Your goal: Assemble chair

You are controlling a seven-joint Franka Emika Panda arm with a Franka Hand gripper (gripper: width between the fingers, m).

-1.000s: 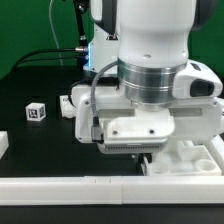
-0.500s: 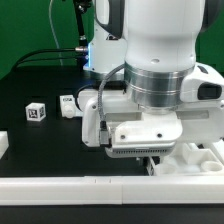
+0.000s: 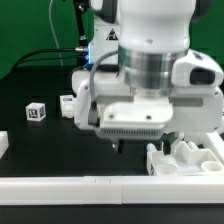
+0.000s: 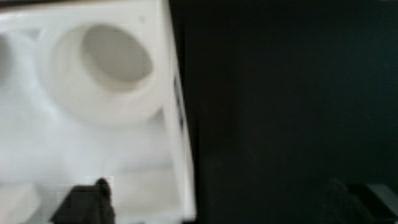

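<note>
Two fingers (image 4: 84, 200) spread — hand (image 4: 226, 203) over chair part (image 4: 89, 120) edge — dark table (image 4: 285, 100) beside.

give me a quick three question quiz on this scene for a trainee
1. In the exterior view, which side of the arm is the small tagged cube on?
2. True or false: the fingers are shut on that cube.
3. The white chair part in the wrist view shows: a) a round hole b) a hook c) a wheel
Key: 1 the exterior view's left; 2 false, they stand open; 3 a
</note>
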